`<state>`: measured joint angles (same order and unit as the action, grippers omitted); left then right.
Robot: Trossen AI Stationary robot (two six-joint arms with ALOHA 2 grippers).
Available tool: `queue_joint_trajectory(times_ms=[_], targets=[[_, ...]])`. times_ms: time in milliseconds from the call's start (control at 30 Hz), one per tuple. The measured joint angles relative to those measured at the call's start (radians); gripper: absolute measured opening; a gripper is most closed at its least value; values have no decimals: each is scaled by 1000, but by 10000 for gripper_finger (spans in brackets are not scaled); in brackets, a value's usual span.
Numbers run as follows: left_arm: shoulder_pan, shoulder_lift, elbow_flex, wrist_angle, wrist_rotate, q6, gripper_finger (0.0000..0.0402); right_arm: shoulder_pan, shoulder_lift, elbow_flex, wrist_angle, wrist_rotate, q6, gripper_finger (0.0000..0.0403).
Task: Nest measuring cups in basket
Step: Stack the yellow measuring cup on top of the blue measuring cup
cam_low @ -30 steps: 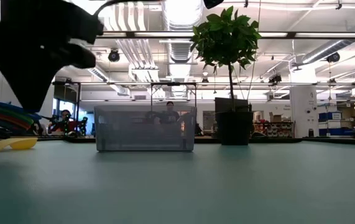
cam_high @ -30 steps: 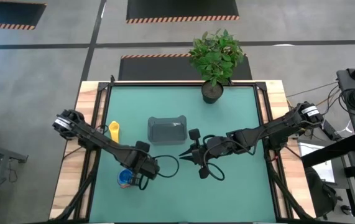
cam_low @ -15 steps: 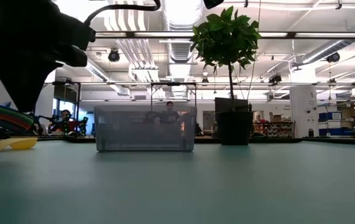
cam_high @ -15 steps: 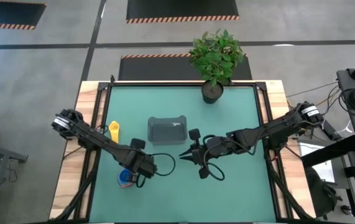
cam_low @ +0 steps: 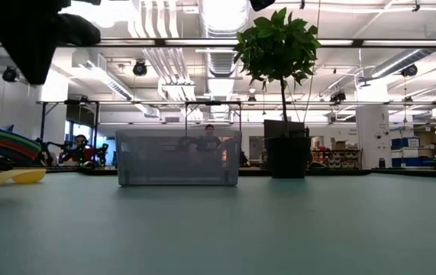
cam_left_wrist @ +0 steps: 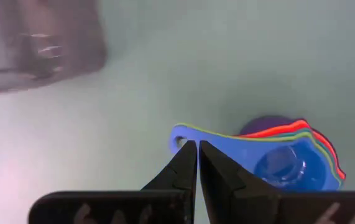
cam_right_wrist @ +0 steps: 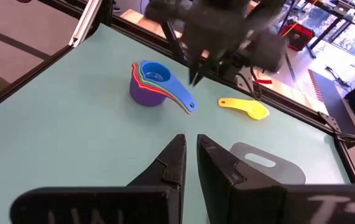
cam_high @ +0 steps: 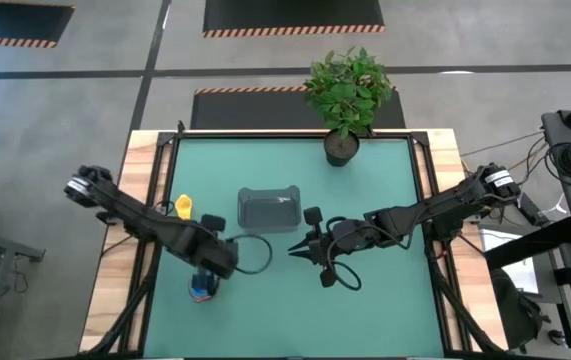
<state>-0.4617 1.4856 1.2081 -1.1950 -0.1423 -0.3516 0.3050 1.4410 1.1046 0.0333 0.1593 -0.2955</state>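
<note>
A nested stack of measuring cups (cam_left_wrist: 283, 162), blue on top over green, red and orange rims and a purple base, stands on its base on the green mat (cam_high: 202, 290) (cam_right_wrist: 149, 81). Its handles point toward the basket side. A single yellow cup (cam_high: 183, 210) (cam_right_wrist: 245, 107) lies apart on the mat. The dark grey basket (cam_high: 268, 208) (cam_low: 178, 156) sits at mid-table. My left gripper (cam_left_wrist: 198, 146) (cam_right_wrist: 197, 78) hovers shut above the end of the blue handle, clear of it. My right gripper (cam_right_wrist: 189, 140) (cam_high: 295, 250) is shut and waits right of the basket.
A potted plant in a black pot (cam_high: 341, 148) (cam_low: 285, 149) stands at the far edge, right of the basket. Black cables loop beside both wrists. Bare mat lies between the stack and the basket and along the near edge.
My left gripper has risen well above the table and drifted slightly toward the far-left, away from the cup stack. The stack has stayed where it stood on the mat. The right arm has kept still.
</note>
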Motion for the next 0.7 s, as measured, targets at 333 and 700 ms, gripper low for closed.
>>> queue_joint_trajectory(times_ms=[333, 700], targets=[[137, -246, -165, -14, -179, -424, 0, 0, 0, 0, 1, 0, -3, 26], [502, -277, -409, -23, -235, -445, 0, 0, 0, 0, -1, 0, -18, 26]])
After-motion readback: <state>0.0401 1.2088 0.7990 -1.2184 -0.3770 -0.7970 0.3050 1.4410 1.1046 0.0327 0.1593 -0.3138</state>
